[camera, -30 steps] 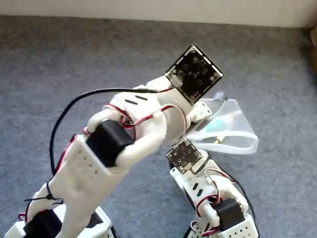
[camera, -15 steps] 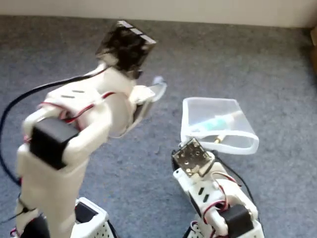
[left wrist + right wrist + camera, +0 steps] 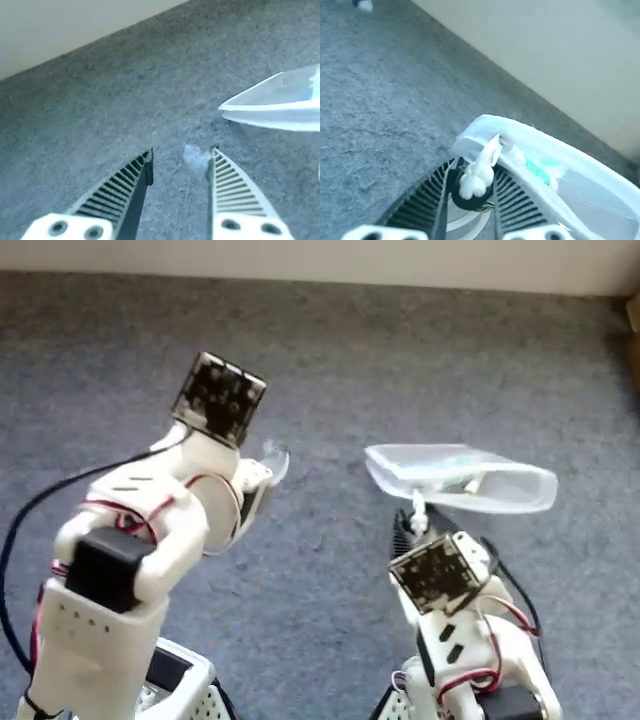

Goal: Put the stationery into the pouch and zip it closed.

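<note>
Your right gripper (image 3: 472, 170) is clenched on the white zipper pull (image 3: 482, 152) of the translucent pouch (image 3: 505, 487), which hangs above the grey carpet (image 3: 330, 360) with a teal item (image 3: 540, 167) inside. Your left gripper (image 3: 180, 156) hangs released, apart from the pouch.

Both arms: white printed-plastic shells (image 3: 150, 540), black servo blocks (image 3: 100, 570), red/white/black wire looms (image 3: 165, 510). Left arm has a thick black cable (image 3: 20, 530). Dark square camera boards (image 3: 220, 400) on wrists. Fingers (image 3: 120, 185) ribbed, on white bases with screw holes (image 3: 57, 227).
</note>
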`<action>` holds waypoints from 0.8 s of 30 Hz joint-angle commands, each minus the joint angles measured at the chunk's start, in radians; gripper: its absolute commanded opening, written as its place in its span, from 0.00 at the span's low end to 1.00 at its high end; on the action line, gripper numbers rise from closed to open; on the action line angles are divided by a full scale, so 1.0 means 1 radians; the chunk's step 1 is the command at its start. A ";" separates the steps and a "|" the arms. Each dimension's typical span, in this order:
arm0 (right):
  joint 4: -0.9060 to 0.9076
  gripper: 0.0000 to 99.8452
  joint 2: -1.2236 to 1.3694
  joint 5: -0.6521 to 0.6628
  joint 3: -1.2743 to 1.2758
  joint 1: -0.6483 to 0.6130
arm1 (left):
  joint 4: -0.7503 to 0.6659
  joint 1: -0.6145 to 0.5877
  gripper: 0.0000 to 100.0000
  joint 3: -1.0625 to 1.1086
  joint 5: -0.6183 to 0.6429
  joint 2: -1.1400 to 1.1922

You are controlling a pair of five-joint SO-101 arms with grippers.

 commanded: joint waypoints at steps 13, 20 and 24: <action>-0.010 0.01 -0.008 0.026 -0.077 0.101 | -0.212 0.242 0.23 0.318 0.029 -0.194; -0.010 0.01 -0.008 0.026 -0.084 0.154 | -0.316 0.343 0.23 0.334 0.029 -0.183; -0.007 0.01 -0.008 0.021 -0.074 0.180 | -0.428 0.374 0.23 0.410 0.029 -0.185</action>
